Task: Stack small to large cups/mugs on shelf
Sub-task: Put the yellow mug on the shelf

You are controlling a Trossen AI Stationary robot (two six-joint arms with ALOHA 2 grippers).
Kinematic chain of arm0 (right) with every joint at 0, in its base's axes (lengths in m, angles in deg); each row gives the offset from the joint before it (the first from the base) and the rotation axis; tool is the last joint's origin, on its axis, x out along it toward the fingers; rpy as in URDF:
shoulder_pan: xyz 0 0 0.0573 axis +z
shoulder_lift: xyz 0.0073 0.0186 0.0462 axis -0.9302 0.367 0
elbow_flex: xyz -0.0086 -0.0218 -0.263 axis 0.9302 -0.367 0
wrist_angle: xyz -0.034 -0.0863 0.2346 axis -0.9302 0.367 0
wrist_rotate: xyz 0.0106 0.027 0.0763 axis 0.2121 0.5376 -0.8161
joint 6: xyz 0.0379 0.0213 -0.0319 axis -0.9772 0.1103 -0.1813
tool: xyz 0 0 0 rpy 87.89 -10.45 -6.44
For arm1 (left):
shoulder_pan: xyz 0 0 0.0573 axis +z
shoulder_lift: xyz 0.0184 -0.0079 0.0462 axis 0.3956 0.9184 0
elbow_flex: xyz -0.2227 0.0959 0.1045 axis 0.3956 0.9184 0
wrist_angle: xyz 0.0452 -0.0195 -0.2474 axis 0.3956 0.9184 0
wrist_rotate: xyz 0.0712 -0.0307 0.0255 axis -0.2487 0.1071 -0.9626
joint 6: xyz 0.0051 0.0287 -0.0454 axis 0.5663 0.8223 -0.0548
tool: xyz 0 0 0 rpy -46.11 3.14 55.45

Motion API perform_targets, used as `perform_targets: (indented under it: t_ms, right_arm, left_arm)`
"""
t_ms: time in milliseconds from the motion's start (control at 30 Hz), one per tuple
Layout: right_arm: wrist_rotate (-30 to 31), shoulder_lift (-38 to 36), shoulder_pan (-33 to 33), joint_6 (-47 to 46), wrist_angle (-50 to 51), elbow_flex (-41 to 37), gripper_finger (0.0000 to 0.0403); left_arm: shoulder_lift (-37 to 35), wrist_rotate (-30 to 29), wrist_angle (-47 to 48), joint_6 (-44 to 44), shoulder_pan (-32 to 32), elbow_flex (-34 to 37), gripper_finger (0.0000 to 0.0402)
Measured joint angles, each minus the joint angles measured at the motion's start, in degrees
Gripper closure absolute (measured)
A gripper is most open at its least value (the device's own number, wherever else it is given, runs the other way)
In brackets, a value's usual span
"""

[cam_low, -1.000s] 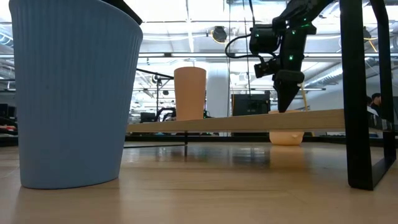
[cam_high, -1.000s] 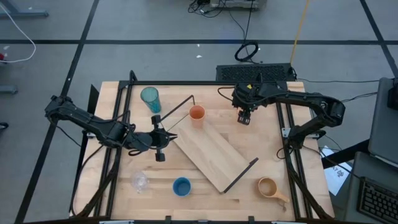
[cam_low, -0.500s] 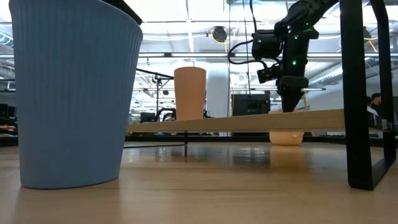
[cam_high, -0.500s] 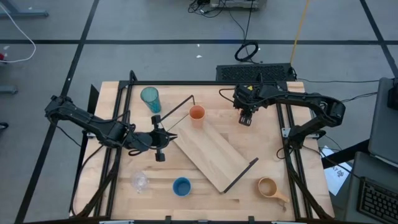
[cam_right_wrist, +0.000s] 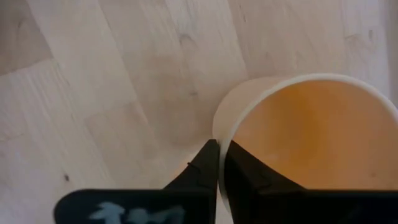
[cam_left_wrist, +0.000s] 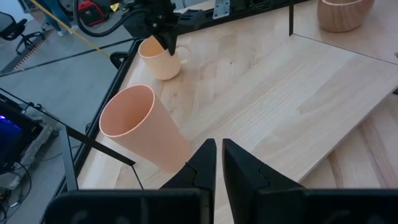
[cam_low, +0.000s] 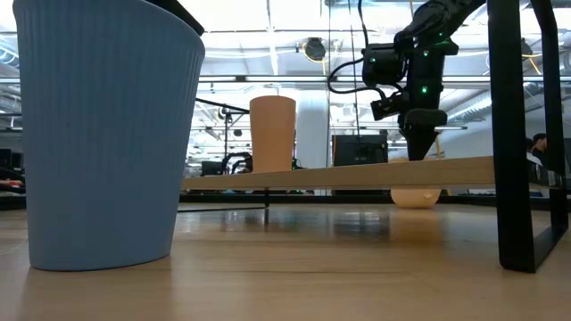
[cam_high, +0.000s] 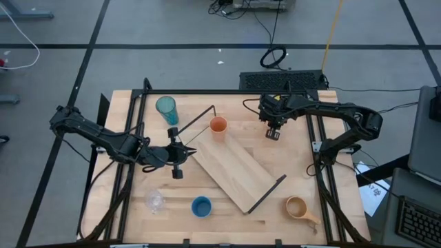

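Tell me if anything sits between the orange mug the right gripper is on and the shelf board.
Nothing visible does. The right gripper is shut on the rim of the orange mug, and only bare table lies between it and the shelf. The small orange cup stands at the board's far corner.

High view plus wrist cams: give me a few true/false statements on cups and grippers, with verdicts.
1. The right gripper is shut on the orange handled mug rim. True.
2. The small orange cup stands on the shelf. True.
3. The teal tumbler is on the shelf. False: it stands on the table, off the board.
4. The left gripper holds the blue cup. False: it is shut and empty.
5. The tan mug lies tipped over. False: it is upright.
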Motion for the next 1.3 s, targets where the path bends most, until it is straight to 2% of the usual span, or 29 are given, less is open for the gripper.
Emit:
perform_targets:
  t_ms: [200, 600, 800, 1067, 1300]
  right_arm:
    - [0.04, 0.00, 2.30, -0.66, 2.84, 2.13, 0.0399]
    - [0.08, -1.87, 11.45, -3.93, 8.20, 13.41, 0.0401]
    - [0.07, -6.56, 17.43, -7.20, 7.42, 16.54, 0.0402]
    - [3.25, -14.19, 25.12, -10.27, 3.09, 16.65, 0.0402]
    - [3.51, -17.31, 30.04, -11.09, -0.97, 16.53, 0.0402]
  left_arm:
    - [0.00, 0.00, 0.00, 0.00, 0.01, 0.00, 0.0371]
    - [0.00, 0.00, 0.31, -0.24, 0.00, 0.00, 0.0371]
    - [0.00, 0.00, 0.37, -0.26, 0.00, 0.02, 0.0371]
    - [0.00, 0.00, 0.35, -0.26, 0.01, 0.00, 0.0371]
    - [0.00, 0.00, 0.33, -0.24, -0.01, 0.00, 0.0371]
